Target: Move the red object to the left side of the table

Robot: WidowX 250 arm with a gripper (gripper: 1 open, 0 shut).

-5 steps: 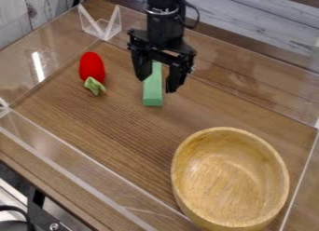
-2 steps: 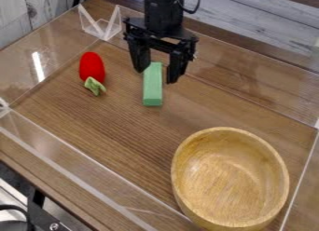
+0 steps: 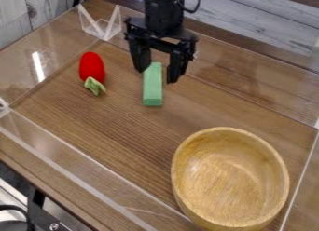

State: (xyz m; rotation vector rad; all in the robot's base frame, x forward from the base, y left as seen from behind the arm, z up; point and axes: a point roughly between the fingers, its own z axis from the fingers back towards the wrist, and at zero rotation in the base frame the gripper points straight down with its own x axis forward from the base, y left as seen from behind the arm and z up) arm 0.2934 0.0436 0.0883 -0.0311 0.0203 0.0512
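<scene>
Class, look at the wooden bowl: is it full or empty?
Empty: the round wooden bowl shows its bare inside from rim to bottom, with nothing lying in it.

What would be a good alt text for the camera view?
Black robot gripper hovers open near a green rectangular block. A red rounded toy fruit with green leafy stem end and a round wooden bowl rest on the brown wood-grain tabletop.

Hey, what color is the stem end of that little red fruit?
The stem end is light green, best seen in the camera view.
</scene>
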